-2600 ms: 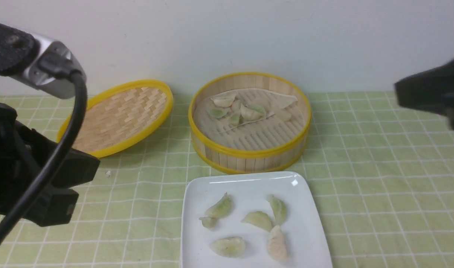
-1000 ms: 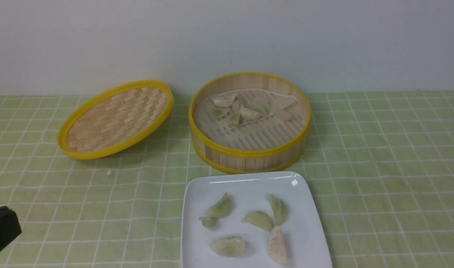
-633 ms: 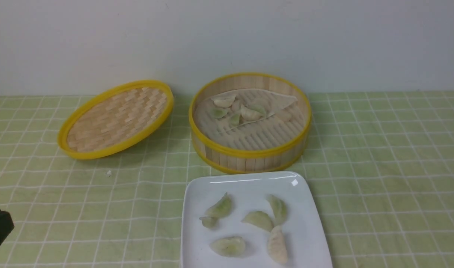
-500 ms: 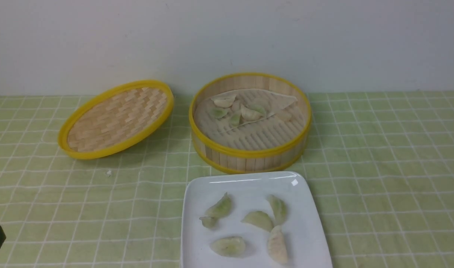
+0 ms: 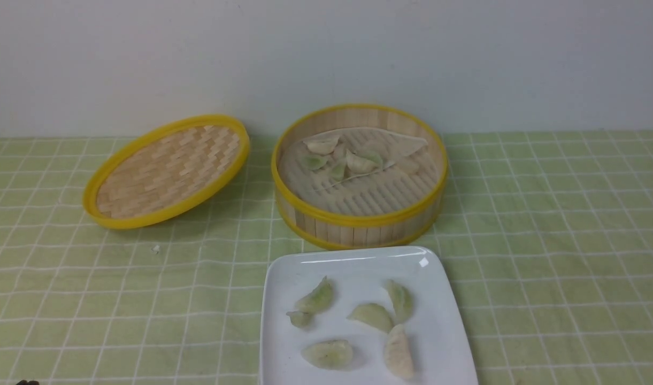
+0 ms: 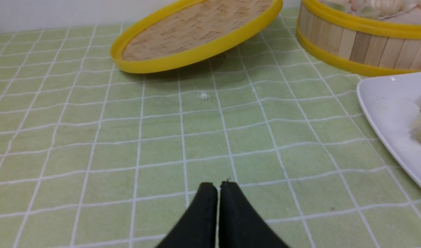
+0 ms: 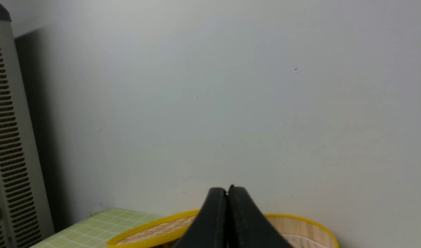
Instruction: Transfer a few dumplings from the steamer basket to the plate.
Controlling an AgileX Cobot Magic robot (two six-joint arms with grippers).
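Green checked cloth, plain wall behind. My left gripper is pinched closed low over bare cloth, the right gripper closed too, up facing the wall. Outward: a crumb, the tilted lid, then the basket with dumplings, plate touching it with six more.

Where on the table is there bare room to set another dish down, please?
The widest bare cloth lies right of the steamer basket and plate. Another open patch sits in front of the lid, left of the plate, bare but for a small crumb. The basket and plate nearly touch, so the centre is crowded.
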